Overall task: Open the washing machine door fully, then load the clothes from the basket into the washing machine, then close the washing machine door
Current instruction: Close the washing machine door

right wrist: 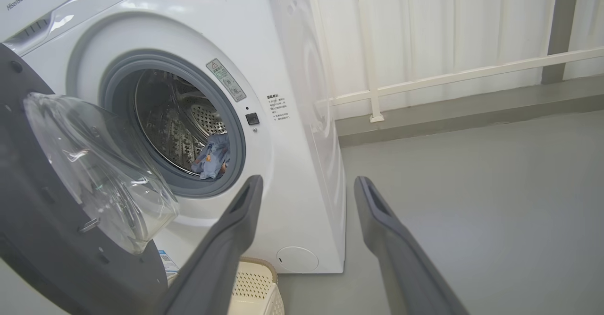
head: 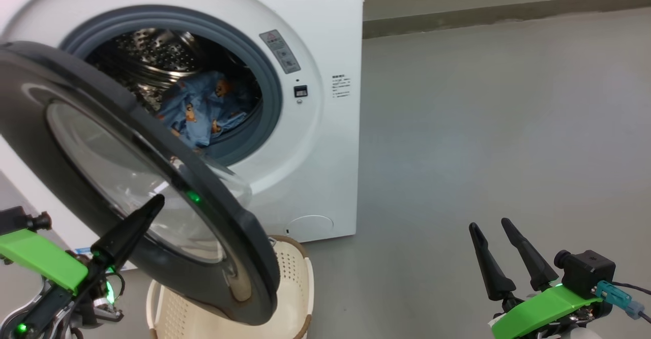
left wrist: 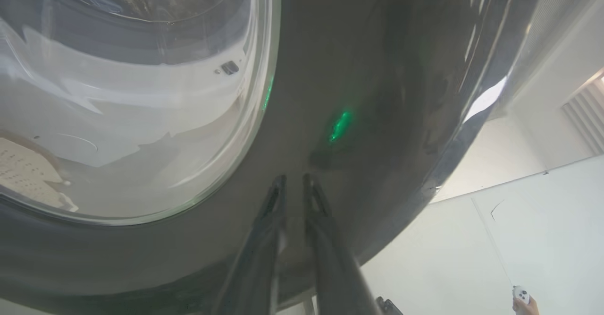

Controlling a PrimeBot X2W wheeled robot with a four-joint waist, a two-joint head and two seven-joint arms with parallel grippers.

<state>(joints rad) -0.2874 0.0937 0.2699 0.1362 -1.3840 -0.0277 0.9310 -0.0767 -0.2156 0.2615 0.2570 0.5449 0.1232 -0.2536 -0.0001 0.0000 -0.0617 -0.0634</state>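
Head view: left gripper (head: pixel 156 201), jaws clenched empty, sits right at the outer face of the half-open washing machine door (head: pixel 244 237); clothes (head: pixel 201 105) behind it in the drum (head: pixel 152 44). Right gripper (head: pixel 489 223), jaws spread, is well right of it.

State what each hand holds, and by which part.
Nothing: left hand shut, tips at the washing machine door; right hand open, empty.

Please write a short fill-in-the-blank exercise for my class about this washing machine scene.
1. The clothes lie in the washing machine's steel ____.
2. The washing machine door hangs above a cream perforated ____ on the floor.
3. The left gripper is shut; the right gripper is ____.

Missing words: drum; basket; open.
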